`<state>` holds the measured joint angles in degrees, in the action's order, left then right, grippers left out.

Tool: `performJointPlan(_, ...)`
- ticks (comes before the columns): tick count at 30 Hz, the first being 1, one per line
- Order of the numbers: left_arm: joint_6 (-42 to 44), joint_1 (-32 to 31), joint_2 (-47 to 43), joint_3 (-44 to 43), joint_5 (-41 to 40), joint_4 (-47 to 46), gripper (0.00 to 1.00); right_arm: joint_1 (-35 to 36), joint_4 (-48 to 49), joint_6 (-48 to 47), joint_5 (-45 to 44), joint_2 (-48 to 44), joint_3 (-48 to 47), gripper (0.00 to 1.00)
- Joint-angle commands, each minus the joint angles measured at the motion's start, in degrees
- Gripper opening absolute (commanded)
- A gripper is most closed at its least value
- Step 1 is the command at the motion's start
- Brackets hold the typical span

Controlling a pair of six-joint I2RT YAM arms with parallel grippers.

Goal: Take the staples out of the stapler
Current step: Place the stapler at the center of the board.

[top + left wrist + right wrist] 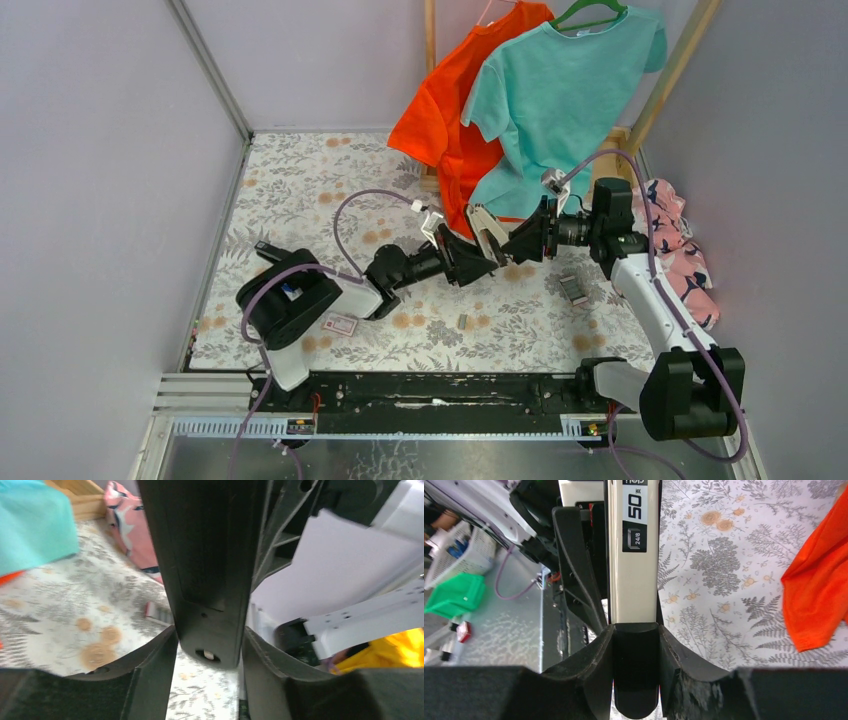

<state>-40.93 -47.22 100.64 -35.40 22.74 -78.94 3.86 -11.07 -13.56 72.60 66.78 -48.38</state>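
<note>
The surface [300, 190] is a grey-and-tan floral-print cloth. On it: a small red-and-white rectangular card [340, 325] well left of the left tool [484, 258], a tiny silvery metal strip [462, 321] on that tool's near side, and a ridged silver-grey block [573, 289] near-right of the right tool [512, 246].

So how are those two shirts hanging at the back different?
The orange shirt hangs left and partly behind; the teal shirt hangs right, overlapping it in front. The teal shirt is on a green hanger, the orange shirt on a pinkish hanger. Both are short-sleeved.
</note>
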Motion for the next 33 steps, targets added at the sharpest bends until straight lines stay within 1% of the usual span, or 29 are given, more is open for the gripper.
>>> performJointPlan(1,-9.7,-0.5,1.6,-1.5,2.5,-12.9,0.64,0.4,26.4,26.3,4.9,-2.3,3.5,0.0)
performJointPlan(3,-8.2,-0.5,0.5,0.3,0.9,-12.9,0.73,0.0,31.4,30.2,4.8,-2.8,5.2,0.0)
performJointPlan(6,-3.6,-0.5,-3.4,5.1,-2.5,-12.8,0.86,-1.9,31.1,30.9,4.7,-3.4,5.3,0.0)
performJointPlan(11,2.3,0.2,-10.3,13.9,-8.3,-12.1,0.89,-4.6,30.0,30.7,3.5,-3.7,6.1,0.0)
performJointPlan(12,3.5,0.5,-12.3,15.8,-9.6,-11.4,0.89,-5.4,27.4,28.7,2.5,-4.0,5.6,0.0)
performJointPlan(13,4.4,1.1,-14.3,18.5,-10.5,-10.4,0.89,-6.1,21.3,21.5,-0.2,-4.4,4.4,0.0)
performJointPlan(14,5.0,1.8,-16.9,19.7,-10.9,-8.9,0.89,-6.3,11.9,16.2,-2.3,-4.8,2.2,0.0)
performJointPlan(15,5.3,2.8,-19.5,21.0,-10.7,-6.8,0.9,-6.4,2.5,4.3,-8.1,-4.9,-0.5,0.0)
performJointPlan(16,5.3,4.3,-22.2,22.4,-9.7,-4.4,0.92,-6.4,-3.9,-1.1,-11.4,-5.0,-3.1,0.0)
performJointPlan(18,4.4,7.8,-27.8,23.2,-7.2,2.4,0.94,-6.5,-9.7,-6.8,-18.8,-5.3,-5.4,0.0)
performJointPlan(21,1.9,12.0,-36.0,23.7,-6.2,13.4,1.0,-6.5,-12.6,-12.4,-27.9,-6.3,-6.1,0.0)
performJointPlan(23,1.1,13.5,-40.8,23.8,-6.4,19.6,1.0,-6.5,-11.7,-13.9,-32.5,-6.9,-5.3,0.0)
performJointPlan(28,-0.4,15.4,-48.4,22.2,-7.1,33.4,1.0,-6.5,-16.3,-17.8,-39.5,-2.8,-9.4,0.0)
performJointPlan(30,-0.4,15.9,-49.8,21.9,-6.9,36.7,1.0,-6.5,-17.4,-19.9,-42.2,-0.3,-10.7,0.0)
performJointPlan(33,-0.5,16.2,-51.1,23.2,-7.6,37.5,1.0,-6.5,-16.2,-22.3,-48.1,3.7,-11.0,0.0)
